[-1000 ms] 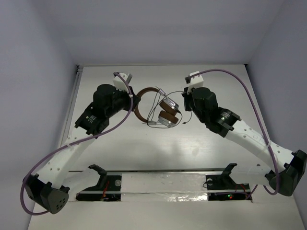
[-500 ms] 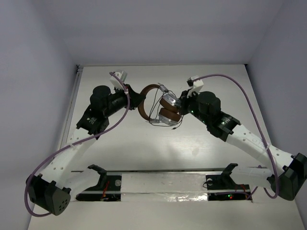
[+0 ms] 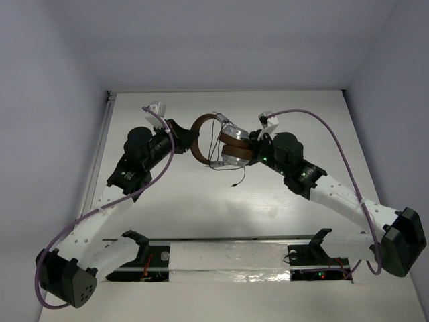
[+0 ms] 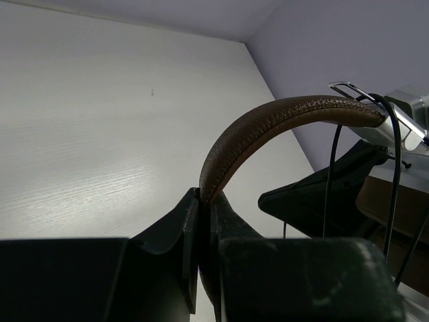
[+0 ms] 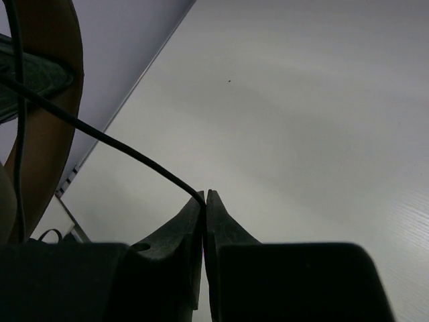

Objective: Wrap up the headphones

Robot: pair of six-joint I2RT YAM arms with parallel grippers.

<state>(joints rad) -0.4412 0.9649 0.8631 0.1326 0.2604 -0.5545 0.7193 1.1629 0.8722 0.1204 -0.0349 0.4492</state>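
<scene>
The headphones (image 3: 224, 144) hang above the table's middle back, with a brown headband (image 3: 199, 134) and silver-grey ear cups with brown pads (image 3: 234, 149). My left gripper (image 3: 188, 136) is shut on the headband, also seen in the left wrist view (image 4: 268, 127), pinched between the fingers (image 4: 181, 228). My right gripper (image 3: 253, 142) is shut on the thin black cord (image 5: 114, 144), just right of the ear cups. The cord's free end with its plug (image 3: 234, 182) dangles below the cups.
Thick purple cables (image 3: 348, 141) loop from both arms. A metal rail (image 3: 234, 239) with two black clamps runs along the near edge. The table's left rim (image 3: 100, 144) and white back wall bound the space.
The left gripper has barely moved with the headphones. The ear cups have turned, and the right gripper has closed in on them with the cord.
</scene>
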